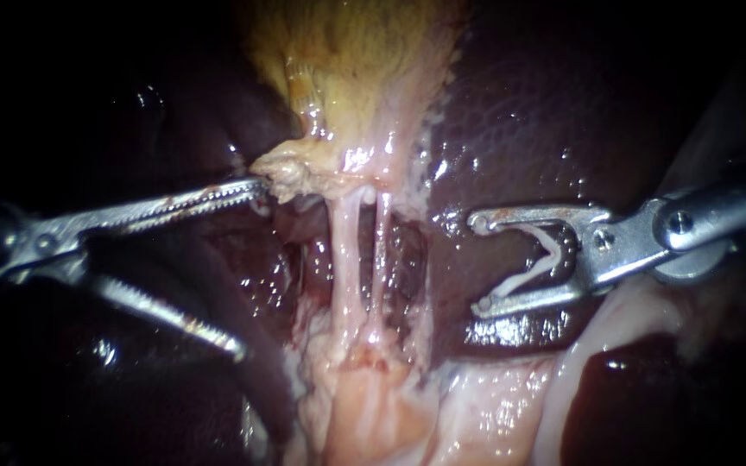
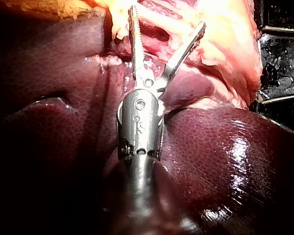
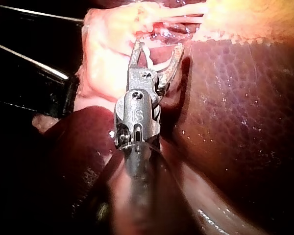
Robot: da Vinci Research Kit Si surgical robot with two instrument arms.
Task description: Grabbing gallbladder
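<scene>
**Left instrument [image 1: 249,266]: jaws spread, holding nothing, at the gallbladder [image 1: 356,78] lip**
Gallbladder: pale yellow, above the two tubes [image 1: 363,259], long axis running up from them. Its ragged lower lip touches the upper jaw's tip; the lower jaw hangs well below. This instrument, left of the tubes, is nearer. Right instrument [image 1: 478,263], right of the tubes, carries a white clip [image 1: 550,250] between its jaws.

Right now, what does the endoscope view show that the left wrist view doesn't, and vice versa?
Only the endoscope view: the right instrument, holding a white clip. Only the left wrist view: thin metal rods against the dark beyond the tissue. Both: the left instrument, spread open at the yellowish gallbladder's edge, with dark liver around.
</scene>
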